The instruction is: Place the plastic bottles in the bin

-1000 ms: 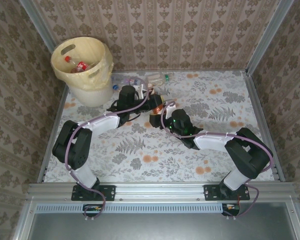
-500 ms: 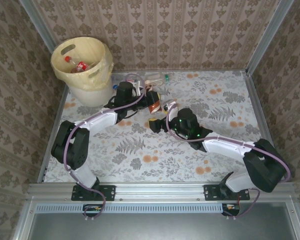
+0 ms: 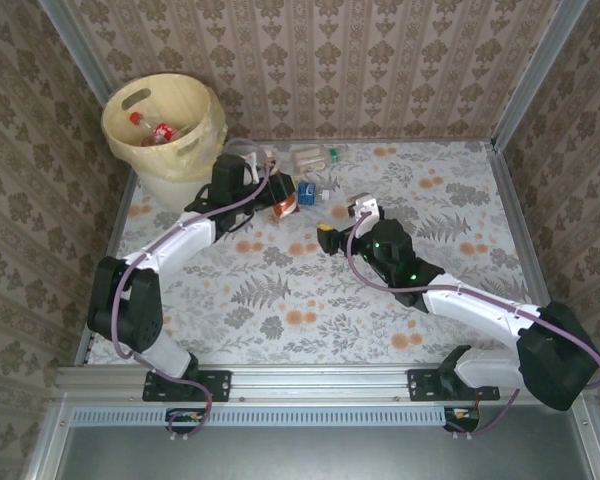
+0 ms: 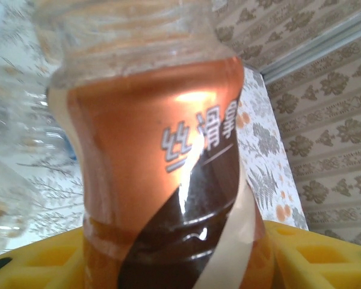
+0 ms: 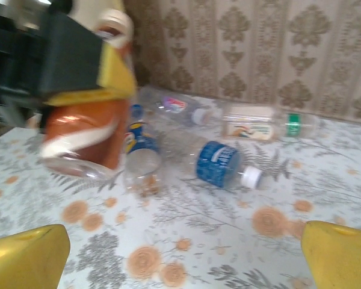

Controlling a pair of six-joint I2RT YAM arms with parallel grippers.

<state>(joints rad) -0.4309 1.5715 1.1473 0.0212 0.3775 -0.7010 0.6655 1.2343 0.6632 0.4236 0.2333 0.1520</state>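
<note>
Reaching from its base at the near right edge, the right arm stretches low over the floral table [image 3: 280, 320], forearm angled left and away. The right gripper [image 3: 342, 224] hovers near the middle with its jaws spread wide. Its yellow fingertips [image 5: 25, 257] sit at opposite bottom corners of the wrist view, with nothing between them.

The left arm folds at the elbow by the left wall and runs its white forearm away and to the right. The left gripper [image 3: 276, 192] is clamped across the body of an orange-brown bottle [image 4: 162, 174], which sits tilted in the pinch.

Just past that, a blue-labelled bottle [image 5: 219, 164] lies on its side, white cap to the right. By the far wall lie a cream-labelled bottle [image 5: 253, 123] with a green cap and a clear bottle [image 5: 177, 107].

The bin [image 3: 170, 180] stands in the far left corner, beyond the left gripper, with a red-labelled bottle [image 3: 160, 131] inside.
</note>
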